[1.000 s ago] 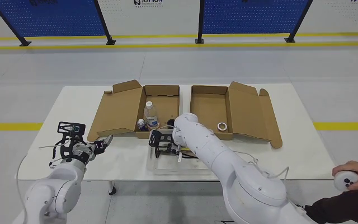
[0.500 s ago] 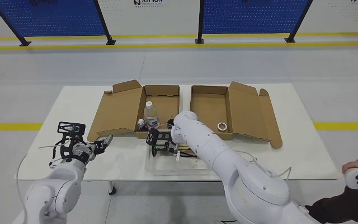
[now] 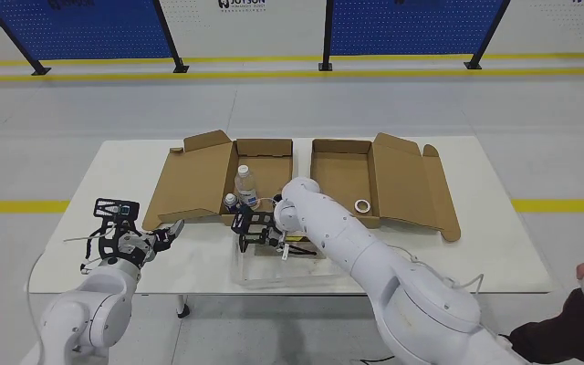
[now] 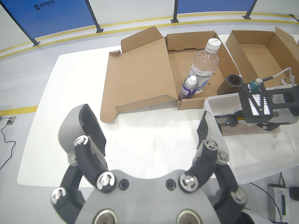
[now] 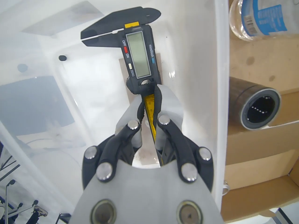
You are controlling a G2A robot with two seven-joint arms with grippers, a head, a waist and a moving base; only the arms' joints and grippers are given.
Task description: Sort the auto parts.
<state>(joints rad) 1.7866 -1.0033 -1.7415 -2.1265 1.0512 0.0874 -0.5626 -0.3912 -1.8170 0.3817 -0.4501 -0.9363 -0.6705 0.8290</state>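
Right gripper (image 5: 149,101): clamped on digital caliper (image 5: 137,54) beam, presumably to carry it out of the clear bin (image 5: 218,47).
Left gripper (image 4: 149,129): fingers apart, empty, above the tabletop (image 4: 58,117).

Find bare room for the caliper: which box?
Right box: floor bare but for a tape roll at its near right corner. Left box: near end crowded by bottle, can, bearing; far end free.

right jaws: moved nearer the cardboard box (image 3: 269,153) holding the bottles
digital caliper (image 5: 137,57): carried along, closer to that box's front wall
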